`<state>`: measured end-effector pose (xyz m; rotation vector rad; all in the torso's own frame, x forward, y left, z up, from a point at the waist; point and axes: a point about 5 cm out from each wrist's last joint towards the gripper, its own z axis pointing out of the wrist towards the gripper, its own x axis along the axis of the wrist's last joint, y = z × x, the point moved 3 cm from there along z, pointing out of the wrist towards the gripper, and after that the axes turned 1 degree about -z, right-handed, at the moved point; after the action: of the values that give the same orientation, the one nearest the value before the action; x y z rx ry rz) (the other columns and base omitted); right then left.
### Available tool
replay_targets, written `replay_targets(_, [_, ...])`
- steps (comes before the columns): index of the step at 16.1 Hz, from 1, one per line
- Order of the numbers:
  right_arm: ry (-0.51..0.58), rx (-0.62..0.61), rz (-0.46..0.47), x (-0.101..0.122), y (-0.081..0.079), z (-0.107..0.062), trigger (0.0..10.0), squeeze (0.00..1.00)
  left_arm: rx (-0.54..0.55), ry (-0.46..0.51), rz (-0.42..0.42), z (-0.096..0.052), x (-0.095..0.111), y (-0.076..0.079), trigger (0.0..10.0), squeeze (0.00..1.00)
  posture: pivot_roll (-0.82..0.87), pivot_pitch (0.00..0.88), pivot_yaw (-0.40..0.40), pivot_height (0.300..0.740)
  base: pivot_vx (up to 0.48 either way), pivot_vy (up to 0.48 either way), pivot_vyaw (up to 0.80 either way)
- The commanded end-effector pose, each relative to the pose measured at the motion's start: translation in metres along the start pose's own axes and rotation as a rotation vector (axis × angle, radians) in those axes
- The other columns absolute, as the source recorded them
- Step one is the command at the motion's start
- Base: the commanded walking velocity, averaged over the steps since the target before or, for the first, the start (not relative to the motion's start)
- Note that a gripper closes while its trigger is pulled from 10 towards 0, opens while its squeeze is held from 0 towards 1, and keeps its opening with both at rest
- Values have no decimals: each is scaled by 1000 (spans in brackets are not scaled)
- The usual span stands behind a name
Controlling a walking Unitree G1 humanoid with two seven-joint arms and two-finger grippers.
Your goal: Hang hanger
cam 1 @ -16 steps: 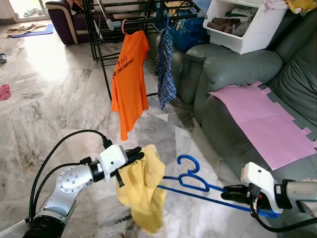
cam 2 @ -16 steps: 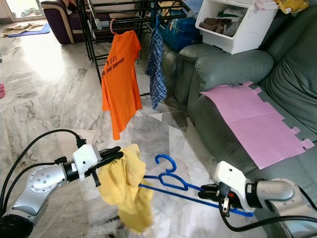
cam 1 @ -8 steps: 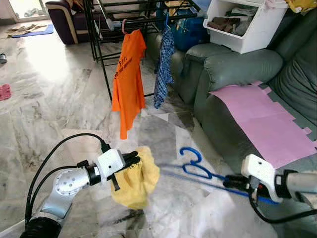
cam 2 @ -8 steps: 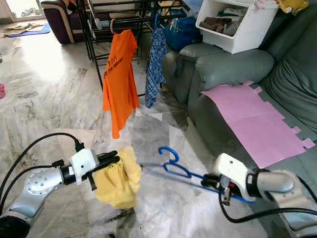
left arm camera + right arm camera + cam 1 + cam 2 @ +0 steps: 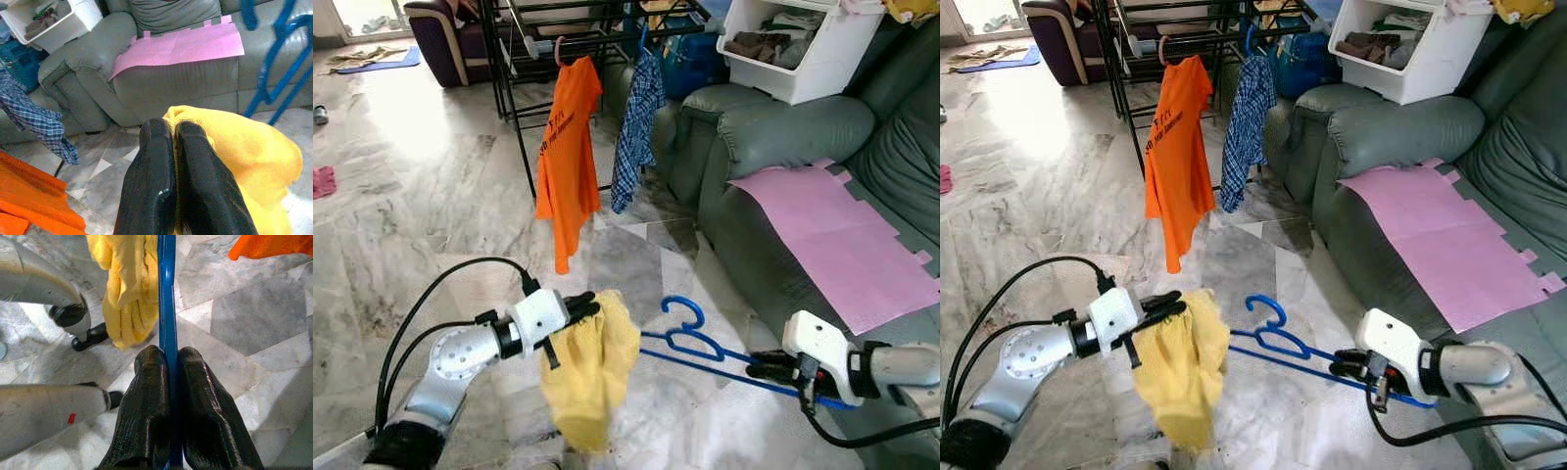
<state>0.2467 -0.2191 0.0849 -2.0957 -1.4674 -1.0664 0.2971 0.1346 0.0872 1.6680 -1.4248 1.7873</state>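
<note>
A blue plastic hanger (image 5: pixel 690 339) is held flat above the marble floor, its hook pointing towards the drying rack (image 5: pixel 538 59). My right gripper (image 5: pixel 762 368) is shut on the hanger. One end of the hanger reaches into a yellow garment (image 5: pixel 592 367) that hangs from my left gripper (image 5: pixel 579 311). The left fingers (image 5: pixel 166 181) are shut on the yellow cloth. An orange t-shirt (image 5: pixel 566 157) and a blue checked shirt (image 5: pixel 636 127) hang on the black rack ahead.
A grey sofa (image 5: pixel 773 147) with a pink sheet (image 5: pixel 842 245) runs along the right. A white bin of clothes (image 5: pixel 798 49) sits on its arm. A dark armchair (image 5: pixel 450 39) stands at the far left. Open marble floor (image 5: pixel 421 196) lies between me and the rack.
The view shifted slightly. The yellow garment, bunched up half a second ago, hangs longer again from my left gripper. The hanger stays in my right gripper.
</note>
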Motion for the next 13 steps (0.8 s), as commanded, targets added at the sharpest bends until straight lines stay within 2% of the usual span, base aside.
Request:
replay_targets(1, [-3, 22, 3, 1, -2, -6, 10000, 0, 12, 24, 38, 3, 7, -6, 10000, 0, -7, 89, -28, 740, 0, 0, 0])
replay_targets(7, [-92, 39, -8, -10, -3, -17, 10000, 0, -6, -44, 52, -4, -7, -7, 10000, 0, -8, 89, -22, 740, 0, 0, 0])
replay_targets(13, [-47, 38, -16, 1, -1, -9, 10000, 0, -10, -15, 55, -2, -3, -4, 10000, 0, -3, 97, -25, 740, 0, 0, 0])
